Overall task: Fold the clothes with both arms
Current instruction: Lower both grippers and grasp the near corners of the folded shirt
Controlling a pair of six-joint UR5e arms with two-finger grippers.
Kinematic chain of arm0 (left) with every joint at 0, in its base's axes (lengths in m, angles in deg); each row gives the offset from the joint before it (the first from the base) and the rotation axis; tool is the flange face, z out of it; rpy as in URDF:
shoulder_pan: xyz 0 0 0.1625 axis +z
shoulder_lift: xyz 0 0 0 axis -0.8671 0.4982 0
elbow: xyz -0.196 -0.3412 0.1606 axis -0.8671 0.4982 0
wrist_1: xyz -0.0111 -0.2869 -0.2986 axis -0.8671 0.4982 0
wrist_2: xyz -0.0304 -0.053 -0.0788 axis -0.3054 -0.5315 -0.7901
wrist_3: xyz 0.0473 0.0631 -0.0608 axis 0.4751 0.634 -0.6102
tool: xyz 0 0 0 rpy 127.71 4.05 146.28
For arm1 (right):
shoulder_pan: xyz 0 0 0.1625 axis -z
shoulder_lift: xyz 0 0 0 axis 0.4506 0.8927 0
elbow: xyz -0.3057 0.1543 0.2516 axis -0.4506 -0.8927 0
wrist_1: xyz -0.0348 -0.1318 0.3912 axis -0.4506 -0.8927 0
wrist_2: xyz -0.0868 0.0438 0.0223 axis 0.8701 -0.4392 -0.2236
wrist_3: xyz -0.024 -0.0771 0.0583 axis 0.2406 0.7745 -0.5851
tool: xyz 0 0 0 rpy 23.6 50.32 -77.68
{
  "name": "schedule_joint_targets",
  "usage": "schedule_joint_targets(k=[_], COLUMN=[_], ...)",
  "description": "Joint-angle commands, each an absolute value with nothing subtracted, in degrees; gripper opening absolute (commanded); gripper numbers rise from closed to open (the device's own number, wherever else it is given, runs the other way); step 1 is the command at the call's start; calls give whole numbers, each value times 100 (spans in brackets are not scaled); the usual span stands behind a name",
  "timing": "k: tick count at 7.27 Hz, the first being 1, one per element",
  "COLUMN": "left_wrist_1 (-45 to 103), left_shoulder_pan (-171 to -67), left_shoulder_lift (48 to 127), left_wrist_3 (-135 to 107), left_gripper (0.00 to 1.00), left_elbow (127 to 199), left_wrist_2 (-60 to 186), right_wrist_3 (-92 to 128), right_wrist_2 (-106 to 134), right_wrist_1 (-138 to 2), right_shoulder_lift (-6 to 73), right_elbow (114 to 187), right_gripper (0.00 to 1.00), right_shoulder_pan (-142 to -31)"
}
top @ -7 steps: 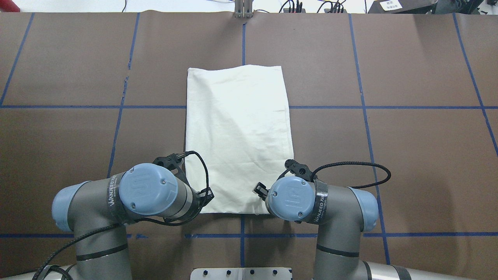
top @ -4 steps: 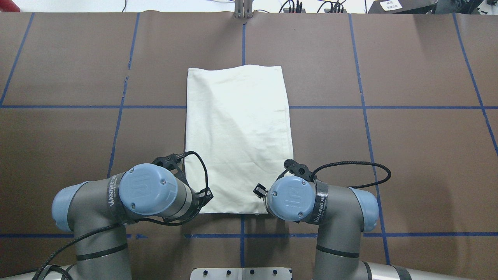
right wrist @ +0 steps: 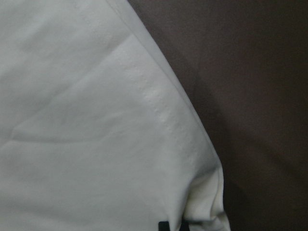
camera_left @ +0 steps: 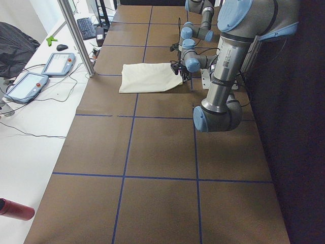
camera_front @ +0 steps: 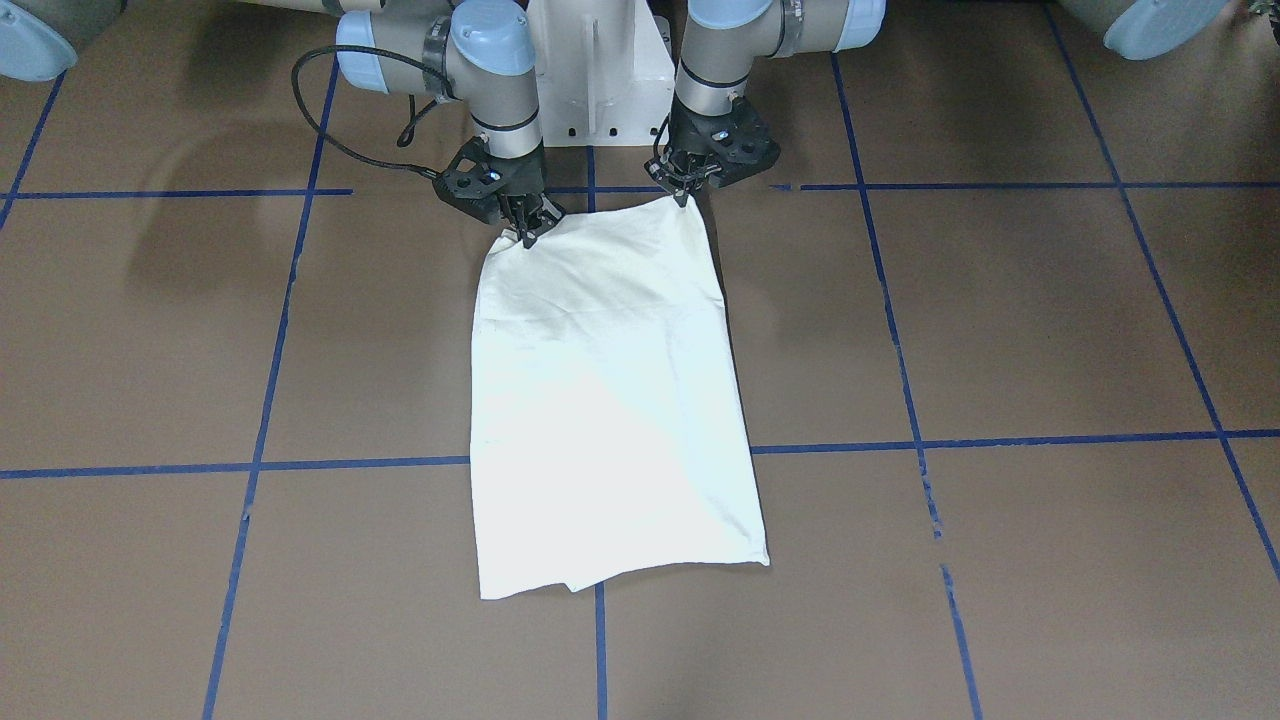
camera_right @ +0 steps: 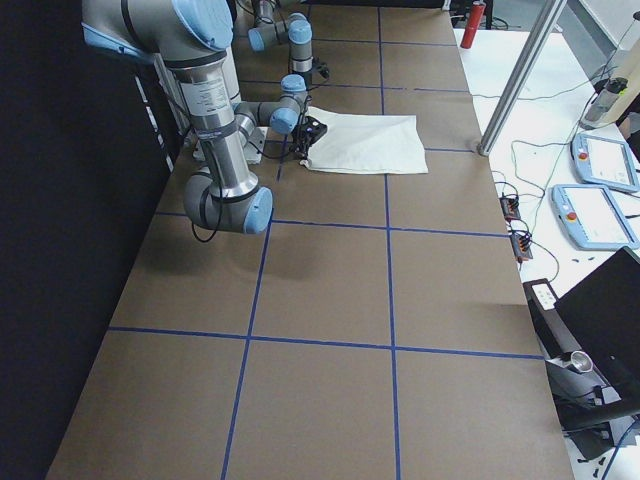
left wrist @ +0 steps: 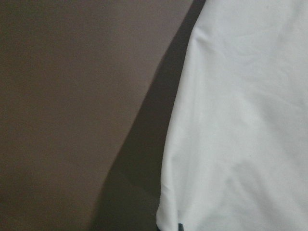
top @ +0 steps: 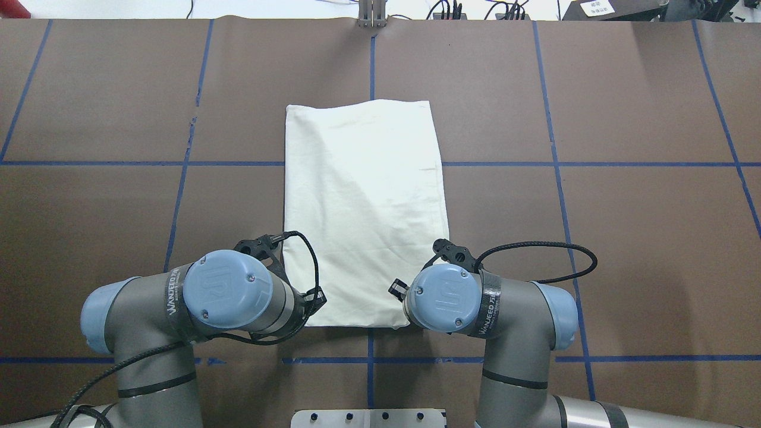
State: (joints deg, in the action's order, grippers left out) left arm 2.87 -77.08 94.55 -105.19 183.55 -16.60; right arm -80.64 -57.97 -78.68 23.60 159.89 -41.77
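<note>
Both the left claw [camera_front: 686, 196] and the right claw [camera_front: 527, 231] are clamped on the shirt [camera_front: 610, 400]. Each is closed on one corner of the edge nearest the robot, with the fingers drawn together and cloth pinched between them. The corner held by the left claw is raised slightly off the bench [camera_front: 1000, 320] (a shadow is cast under the cloth's edge in the left wrist view), while the rest of the shirt is laid flat.

The shirt is folded into a long rectangle with its plain off-white side up. It is stretched away from the claws toward the far side of the bench, across one of the blue tape lines [camera_front: 1000, 440]. Its far edge is seen to be uneven, with a small fold near one corner. In the right wrist view a stitched hem is seen running down to the gripped corner, where the cloth is bunched against a dark fingertip.

The left arm [top: 142, 309] and the right arm [top: 517, 309] are bent at the elbow and brought in from either side of the white pedestal [camera_front: 600, 70]. One wrist is held close over each near corner, and both wrists are pointed steeply down. In the overhead view the claws are largely hidden beneath the blue joint caps. The claws are set apart by the shirt's width.
</note>
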Motion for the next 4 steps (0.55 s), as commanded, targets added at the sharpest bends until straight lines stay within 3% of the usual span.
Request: schedule_joint_targets(k=[1,4], left_wrist_1=[287,252], left_shoulder_pan=[-7708,-7647], left_shoulder_lift=[9461,9382], left_wrist_3=[-10514,-10514], left_gripper=[0,0], left_elbow=[18394,18901], left_wrist_2=[-1667,-1624], right_wrist_3=[-8067,-7902], right_wrist_2=[-5821,-6310], right_wrist_1=[-7850,-7850], right_shoulder_lift=[2311,2800], right_elbow=[16049,16871], right_gripper=[0,0], right_shoulder_pan=[-4234,-4287])
